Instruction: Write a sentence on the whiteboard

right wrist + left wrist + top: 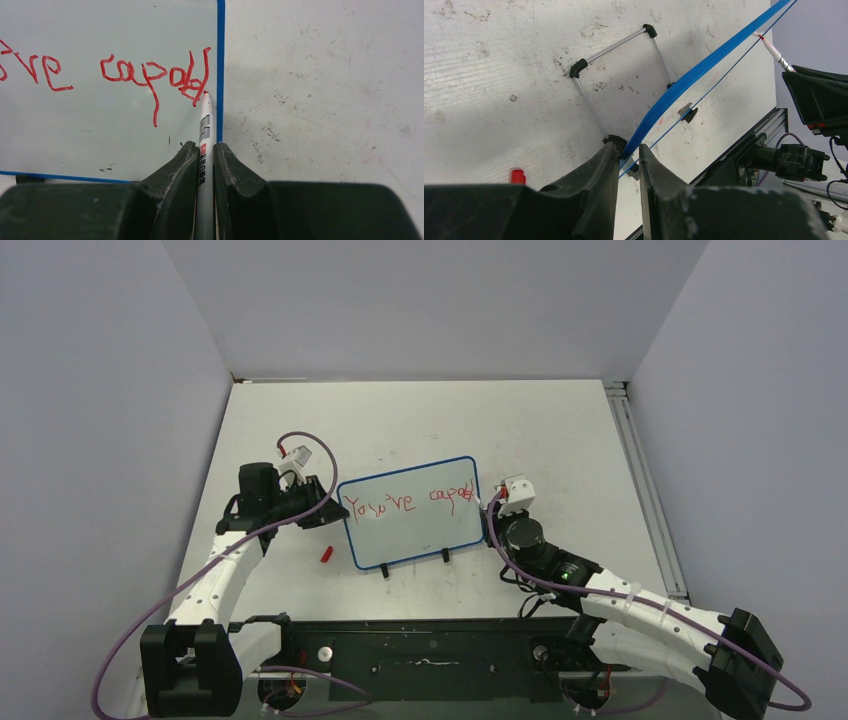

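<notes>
right wrist | red sentence (145,76) | right fingers (172,172) clamp marker (204,130) | left fingers (594,175) clamp whiteboard (684,82)

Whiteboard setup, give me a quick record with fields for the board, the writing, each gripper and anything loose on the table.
board: whiteboard, blue-framed, on the table between the arms
writing: sentence in red, one line, roughly "You're capable", ending at the right edge
left gripper: shut on the whiteboard's left edge
right gripper: shut on a marker, tip touching the last letters
loose: red cap on the table, left of the board
</notes>
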